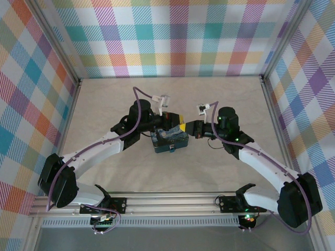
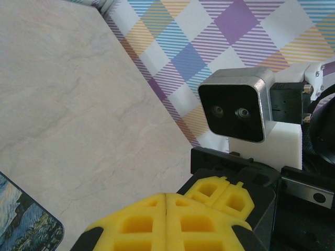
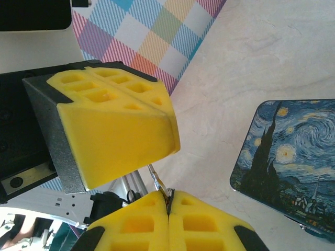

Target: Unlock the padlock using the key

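The top camera looked down on the whole table (image 1: 220, 172). Both wrist cameras sat close, facing each other; all shared the painted tin (image 1: 170, 140)

No lettering, number or brand mark can be read anywhere. The painted tin (image 3: 288, 162), at four o'clock in the right wrist view, bears swirling artwork, seemingly without words.

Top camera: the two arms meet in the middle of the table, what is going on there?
Both arms meet near the painted tin. The right gripper is shut on a thin silvery piece, likely the key, whose tip sticks out. The left gripper is shut too, close opposite; a silvery loop under it may be the padlock's shackle.
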`<move>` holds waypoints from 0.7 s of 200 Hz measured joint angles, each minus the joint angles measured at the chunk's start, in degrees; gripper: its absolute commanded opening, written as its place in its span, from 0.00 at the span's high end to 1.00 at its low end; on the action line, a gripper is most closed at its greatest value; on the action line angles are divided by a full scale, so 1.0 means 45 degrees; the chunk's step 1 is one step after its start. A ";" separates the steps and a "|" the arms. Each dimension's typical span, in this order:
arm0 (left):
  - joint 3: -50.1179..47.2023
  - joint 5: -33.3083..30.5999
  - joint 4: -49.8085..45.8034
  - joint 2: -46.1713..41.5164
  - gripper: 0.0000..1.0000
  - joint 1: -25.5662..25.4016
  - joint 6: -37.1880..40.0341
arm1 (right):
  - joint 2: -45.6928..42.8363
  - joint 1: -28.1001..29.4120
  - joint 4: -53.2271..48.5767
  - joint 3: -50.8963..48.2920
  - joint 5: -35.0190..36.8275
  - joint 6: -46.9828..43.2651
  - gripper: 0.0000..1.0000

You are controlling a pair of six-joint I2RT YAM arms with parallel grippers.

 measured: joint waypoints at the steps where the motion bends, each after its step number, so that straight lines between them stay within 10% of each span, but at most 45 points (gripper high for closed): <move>1: 0.0005 0.0010 -0.0015 0.0000 0.90 0.0000 0.0010 | 0.0000 0.0000 -0.0005 0.0000 0.0000 -0.0015 1.00; 80: 0.0520 -0.0423 -0.1297 -0.0199 0.23 0.1253 0.0296 | -0.0515 0.0053 -0.1870 0.0044 0.0884 -0.1171 1.00; 140: -0.0141 -0.2696 -0.4731 -0.1005 0.16 0.2458 -0.0005 | -0.0209 0.0053 -0.3385 0.0296 0.2399 -0.1919 1.00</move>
